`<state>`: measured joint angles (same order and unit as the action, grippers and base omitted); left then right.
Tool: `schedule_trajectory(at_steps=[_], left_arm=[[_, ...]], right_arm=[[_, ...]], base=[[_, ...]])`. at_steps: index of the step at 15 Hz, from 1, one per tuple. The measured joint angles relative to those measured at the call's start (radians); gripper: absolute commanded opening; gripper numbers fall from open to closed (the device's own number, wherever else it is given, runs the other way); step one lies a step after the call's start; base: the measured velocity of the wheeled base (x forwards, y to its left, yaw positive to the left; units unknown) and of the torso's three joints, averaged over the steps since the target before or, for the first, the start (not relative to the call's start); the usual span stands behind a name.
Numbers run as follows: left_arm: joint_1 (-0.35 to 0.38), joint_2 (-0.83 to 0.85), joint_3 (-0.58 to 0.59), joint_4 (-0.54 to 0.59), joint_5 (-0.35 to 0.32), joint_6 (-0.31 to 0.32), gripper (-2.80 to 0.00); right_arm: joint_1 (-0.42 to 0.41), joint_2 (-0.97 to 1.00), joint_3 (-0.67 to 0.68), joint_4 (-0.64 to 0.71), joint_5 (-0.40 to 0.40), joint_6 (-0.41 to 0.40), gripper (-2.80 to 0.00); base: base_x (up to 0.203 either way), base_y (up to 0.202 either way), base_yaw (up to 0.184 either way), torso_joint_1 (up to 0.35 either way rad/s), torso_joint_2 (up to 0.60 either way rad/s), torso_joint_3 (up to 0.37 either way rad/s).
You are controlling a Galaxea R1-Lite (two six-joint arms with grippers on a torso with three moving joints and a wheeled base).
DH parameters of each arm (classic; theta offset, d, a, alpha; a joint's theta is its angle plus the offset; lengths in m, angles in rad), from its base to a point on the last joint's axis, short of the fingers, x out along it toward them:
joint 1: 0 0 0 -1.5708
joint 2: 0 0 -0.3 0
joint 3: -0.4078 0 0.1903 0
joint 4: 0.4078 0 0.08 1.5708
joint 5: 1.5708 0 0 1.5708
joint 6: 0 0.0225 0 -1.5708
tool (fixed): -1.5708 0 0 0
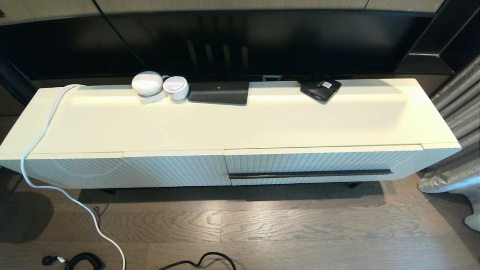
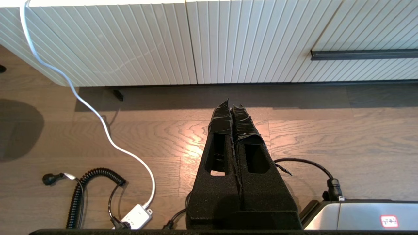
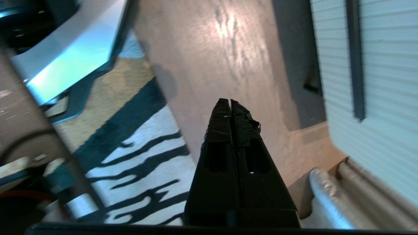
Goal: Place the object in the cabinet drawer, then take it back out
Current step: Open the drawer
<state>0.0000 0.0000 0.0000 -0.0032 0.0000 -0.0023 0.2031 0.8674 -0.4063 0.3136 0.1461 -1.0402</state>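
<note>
The cabinet drawer (image 1: 322,159) is pushed in flush, its white ribbed front crossed by a long black bar handle (image 1: 310,173). On the cabinet top stand a small black box with a white label (image 1: 320,89), a flat black box (image 1: 219,92) and two white round devices (image 1: 159,85). Neither gripper shows in the head view. In the left wrist view my left gripper (image 2: 231,106) is shut and empty, high over the floor in front of the cabinet, with the handle (image 2: 364,54) beyond it. My right gripper (image 3: 229,101) is shut and empty over the floor.
A white cable (image 1: 37,150) trails off the cabinet's left end to the floor. A handleless diagonally ribbed panel (image 1: 112,170) sits left of the drawer. Grey curtains (image 1: 457,112) hang at the right. Black cords (image 2: 81,192) and a zebra rug (image 3: 137,156) lie on the wooden floor.
</note>
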Motion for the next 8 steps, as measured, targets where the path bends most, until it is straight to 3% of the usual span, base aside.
schedule_trajectory(at_steps=[5, 8], left_arm=[[0.0, 0.0, 0.0, 0.0, 0.0, -0.001, -2.8], [0.0, 0.0, 0.0, 0.001, 0.0, 0.0, -2.8]], right_arm=[[-0.026, 0.379, -0.101, -0.334, 0.021, -0.072, -2.8], [-0.006, 0.607, -0.145, -0.613, 0.019, -0.126, -2.8]], base=[[0.0, 0.0, 0.0, 0.0, 0.0, 0.0], [0.0, 0.0, 0.0, 0.0, 0.0, 0.0]])
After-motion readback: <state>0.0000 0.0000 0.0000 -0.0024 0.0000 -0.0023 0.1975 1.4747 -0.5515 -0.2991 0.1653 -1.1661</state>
